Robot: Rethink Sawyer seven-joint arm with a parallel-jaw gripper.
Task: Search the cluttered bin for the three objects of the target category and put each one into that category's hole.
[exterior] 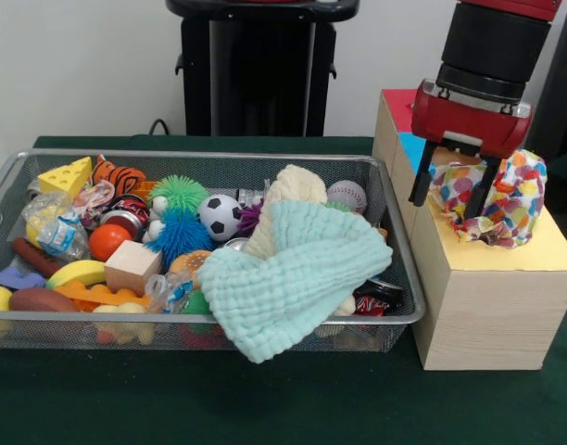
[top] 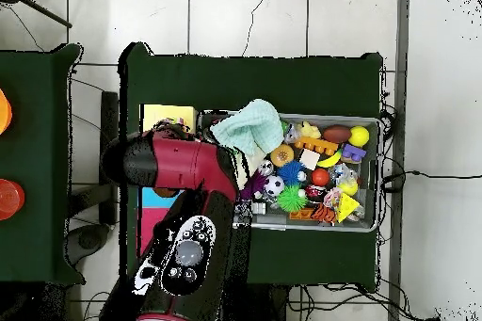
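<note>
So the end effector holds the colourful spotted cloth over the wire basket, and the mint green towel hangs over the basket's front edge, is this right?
Not quite. In the front view the end effector is open at the spotted cloth on the wooden box, beside the wire basket, not over it. The mint green towel does hang over the basket's front edge.

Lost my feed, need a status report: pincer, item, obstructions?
Pincer over wooden box, open at colourful cloth. Mint cloth draped over bin edge.
</note>
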